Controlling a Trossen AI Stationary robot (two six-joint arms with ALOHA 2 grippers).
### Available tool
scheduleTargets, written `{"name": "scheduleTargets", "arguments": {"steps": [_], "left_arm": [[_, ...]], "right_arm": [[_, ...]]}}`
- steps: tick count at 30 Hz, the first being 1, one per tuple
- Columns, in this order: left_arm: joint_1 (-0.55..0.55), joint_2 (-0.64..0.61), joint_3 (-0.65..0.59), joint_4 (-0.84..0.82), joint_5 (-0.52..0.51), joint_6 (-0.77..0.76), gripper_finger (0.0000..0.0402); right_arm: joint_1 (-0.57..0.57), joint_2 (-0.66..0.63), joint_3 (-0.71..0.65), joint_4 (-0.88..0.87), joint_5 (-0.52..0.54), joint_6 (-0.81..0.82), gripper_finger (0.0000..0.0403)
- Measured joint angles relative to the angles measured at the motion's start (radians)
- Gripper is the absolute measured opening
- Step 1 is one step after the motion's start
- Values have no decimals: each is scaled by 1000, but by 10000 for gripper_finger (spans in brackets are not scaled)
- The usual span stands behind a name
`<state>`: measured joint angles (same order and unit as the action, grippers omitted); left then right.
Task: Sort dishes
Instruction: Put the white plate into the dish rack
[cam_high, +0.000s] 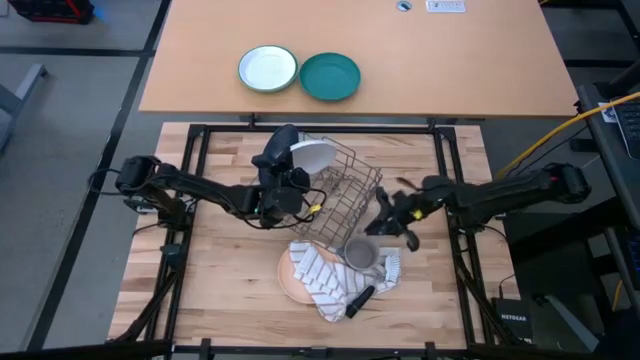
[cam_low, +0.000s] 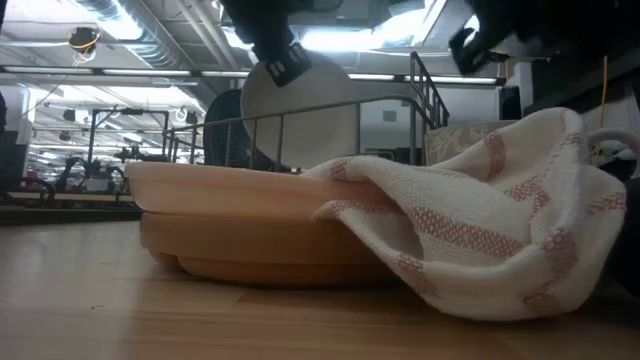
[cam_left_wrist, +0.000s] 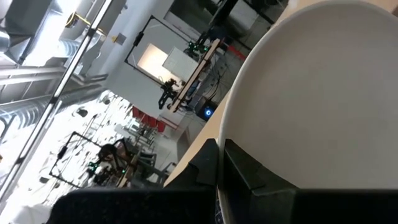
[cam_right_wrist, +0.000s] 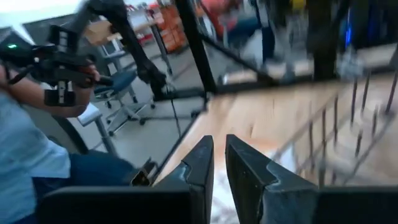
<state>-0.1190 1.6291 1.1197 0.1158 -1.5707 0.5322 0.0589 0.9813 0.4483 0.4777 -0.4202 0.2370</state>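
Observation:
My left gripper (cam_high: 290, 162) is shut on the plain white plate (cam_high: 314, 155), which stands on edge over the far left part of the wire dish rack (cam_high: 345, 195). In the low view a dark round shape (cam_low: 224, 130), perhaps the blue plate, stands behind the white plate (cam_low: 305, 120). The tan-brown plate (cam_low: 240, 225) lies flat on the table near the front, partly under a striped towel (cam_low: 480, 215). My right gripper (cam_high: 382, 222) is slightly open and empty, at the rack's right side. My left gripper pinches the white plate's rim (cam_left_wrist: 239, 149) between its two fingers, one finger (cam_left_wrist: 249, 177) against the plate's face. In the low view the gripper (cam_low: 285, 62) comes from above onto the top edge. The plate stands nearly upright; the tan plate hides its lower edge.
A grey mug (cam_high: 360, 256) stands on the towel (cam_high: 335, 280), with a dark object (cam_high: 358, 298) at the towel's near edge. A white green-rimmed bowl (cam_high: 268, 70) and a teal plate (cam_high: 330, 77) sit on the far table. A person (cam_right_wrist: 31, 143) sits beyond the table.

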Motion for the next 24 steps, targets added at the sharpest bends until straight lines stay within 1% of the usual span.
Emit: {"name": "scheduleTargets", "arguments": {"steps": [2,4,6,8,11,13,14,16,17,21,24], "left_arm": [[-8,-8,0,2,0,2,0],[-13,-18,0,-1,-1,5,0],[-18,-24,1,2,0,2,0],[-23,-28,1,-1,0,-11,0],[-33,-29,1,0,0,-62,0],[-41,-29,1,-1,0,-99,0],[-46,-29,1,0,0,-119,0],[-60,-29,1,1,-1,-166,0],[-65,-29,1,1,0,-190,0],[-85,-29,1,1,0,-248,0],[-93,-29,1,0,0,-254,0]], "right_arm": [[0,-63,11,-2,11,-72,46],[0,-129,30,-2,76,-179,46],[-1,-180,58,-1,217,-328,46],[-1,-207,76,-2,399,-514,46],[-10,-207,98,-17,677,-790,46],[-39,-193,110,-40,808,-899,46],[-62,-178,122,-48,837,-922,46],[-116,-151,143,-88,839,-930,46],[-145,-133,154,-106,810,-930,46],[-243,-33,205,-147,615,-923,46],[-290,47,254,-152,515,-923,49]]}}
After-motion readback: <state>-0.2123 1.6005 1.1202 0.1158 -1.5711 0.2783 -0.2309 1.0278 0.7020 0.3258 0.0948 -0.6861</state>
